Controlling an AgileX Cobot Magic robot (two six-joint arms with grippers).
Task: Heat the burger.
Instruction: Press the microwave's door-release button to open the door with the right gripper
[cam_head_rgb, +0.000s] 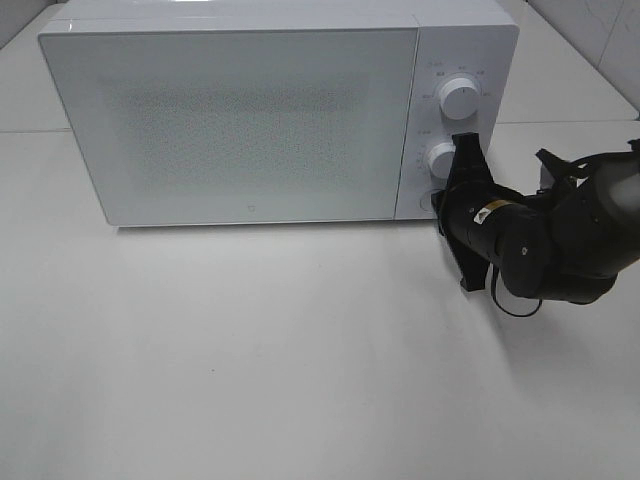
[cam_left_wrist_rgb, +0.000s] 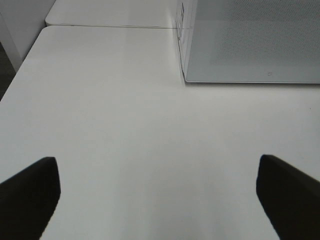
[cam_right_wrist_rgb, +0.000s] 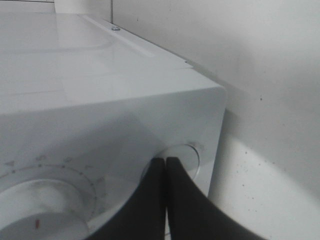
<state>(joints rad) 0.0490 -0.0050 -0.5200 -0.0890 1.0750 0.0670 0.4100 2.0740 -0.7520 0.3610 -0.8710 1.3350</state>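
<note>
At the microwave's (cam_head_rgb: 240, 110) right end, the right arm (cam_head_rgb: 560, 240) holds its jaws clenched on nothing, tips against the round button (cam_right_wrist_rgb: 182, 155). I'd guess it's opening the door or starting it, so next comes a firm, straight push. The left jaws hang released over the desk (cam_left_wrist_rgb: 125, 125). The burger isn't visible, maybe it's behind the frosted door.
</note>
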